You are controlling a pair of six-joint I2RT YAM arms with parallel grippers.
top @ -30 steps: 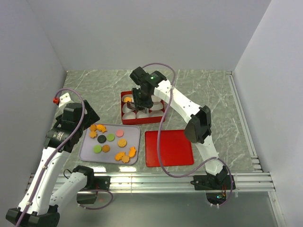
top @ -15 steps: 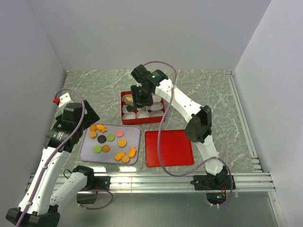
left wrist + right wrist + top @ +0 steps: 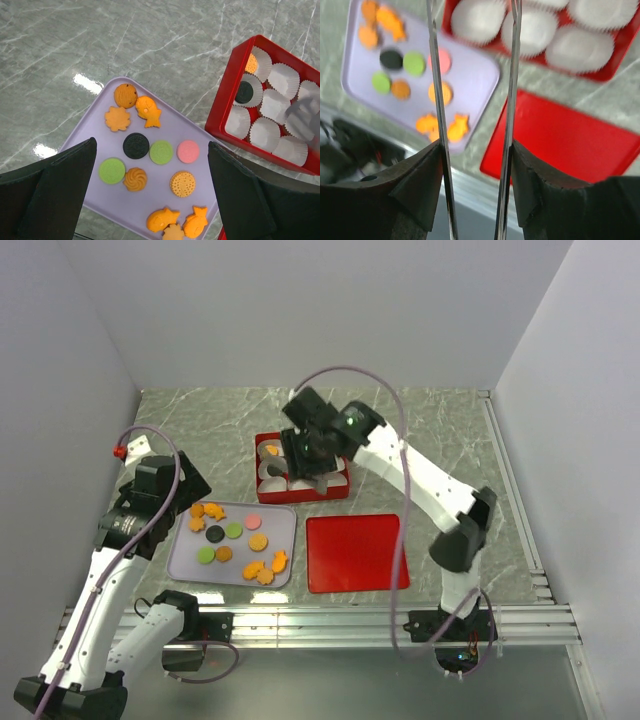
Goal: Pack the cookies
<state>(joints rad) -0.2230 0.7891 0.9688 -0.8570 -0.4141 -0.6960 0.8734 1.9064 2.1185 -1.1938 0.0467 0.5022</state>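
**Most Cookies on the Tray, Two in the Box**

Top view: most of the cookies are being carried by a lavender tray on the desk. A red box lined with white paper cups is lying just beyond the tray. A flat red lid is lying just to the tray's right. The right gripper is being held over the box.

Left wrist view: the left gripper is being held released above the tray, its jaws wide apart with nothing between them. Orange, green, black and pink pieces are lying scattered on the tray, some of them touching. In the box, an orange cookie and a black cookie are each being cradled in a paper cup, in neighbouring cups.

Right wrist view: the right gripper is being held released, its thin fingers apart and nothing gripped. Paper cups, the tray and the lid are being seen below, blurred.
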